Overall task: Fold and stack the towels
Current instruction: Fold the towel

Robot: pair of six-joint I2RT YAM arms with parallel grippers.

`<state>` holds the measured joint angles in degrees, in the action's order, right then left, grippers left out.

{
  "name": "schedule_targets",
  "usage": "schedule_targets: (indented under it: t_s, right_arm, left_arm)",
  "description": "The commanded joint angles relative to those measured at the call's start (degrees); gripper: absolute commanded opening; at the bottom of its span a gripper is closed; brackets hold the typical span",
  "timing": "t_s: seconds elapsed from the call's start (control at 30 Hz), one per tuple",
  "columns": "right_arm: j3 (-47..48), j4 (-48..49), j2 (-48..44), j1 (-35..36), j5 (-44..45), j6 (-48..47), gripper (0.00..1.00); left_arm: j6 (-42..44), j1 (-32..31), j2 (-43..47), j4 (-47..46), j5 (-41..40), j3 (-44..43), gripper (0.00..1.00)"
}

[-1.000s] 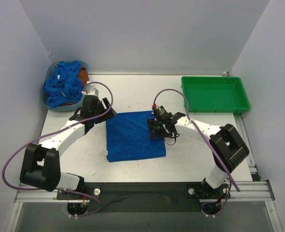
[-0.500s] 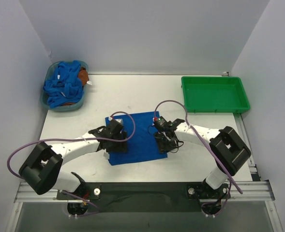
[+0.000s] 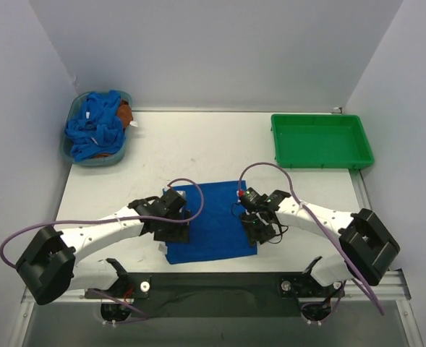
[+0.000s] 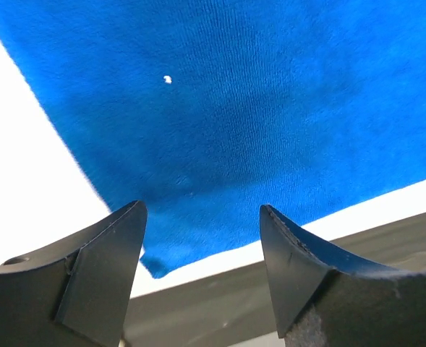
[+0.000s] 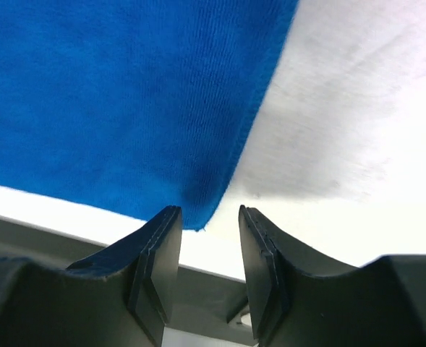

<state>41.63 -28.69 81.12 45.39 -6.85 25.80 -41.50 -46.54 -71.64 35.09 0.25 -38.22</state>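
- On the top view I see one towel [image 3: 211, 224] spread flat on the table [image 3: 198, 144], close to its near edge; both arms reach in over it, the left gripper [image 3: 171, 231] at its left edge, the right gripper [image 3: 260, 230] at its right edge.
- Only that view shows the rest; the other towels [image 3: 93, 129] lie heaped in a basket [image 3: 90, 163] at the far left corner, an orange-brown cloth [image 3: 125, 113] showing among them; a green tray [image 3: 321, 141] sits at the far right, well apart from the flat towel.
- The left wrist view shows what the top view is too coarse to tell; the left gripper [image 4: 202, 211] stands wide apart above the towel [image 4: 270, 108], holding nothing; the cloth's near left corner lies between the fingers [image 4: 104, 267]; a small white speck [image 4: 167, 79] sits on the towel.
- On the right wrist view the right gripper [image 5: 207, 213] keeps a narrower gap, yet its fingers are apart; the towel [image 5: 111, 94] ends in its near right corner just at that gap; I see no pinch on the cloth; bare table [image 5: 343, 130] lies beside it.
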Motion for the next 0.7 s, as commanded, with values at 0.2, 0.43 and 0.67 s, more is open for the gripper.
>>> schedule_targets:
  t_s: [0.2,0.43,0.67]
  right_arm:
    - [21.02,-3.22,1.13,-16.02,-3.87,-15.68,0.38]
    - [33.94,-0.32,15.79,-21.65,-9.75,-23.25,0.41]
    - [41.77,1.18,26.01,-23.41,-11.52,-28.87,0.43]
  left_arm:
    - [17.92,21.21,-2.71,2.98,-4.47,-13.98,0.64]
    - [21.36,30.37,-16.24,-1.34,-0.43,-24.43,0.62]
    - [24.88,31.6,-29.95,-1.78,-0.43,-33.23,0.58]
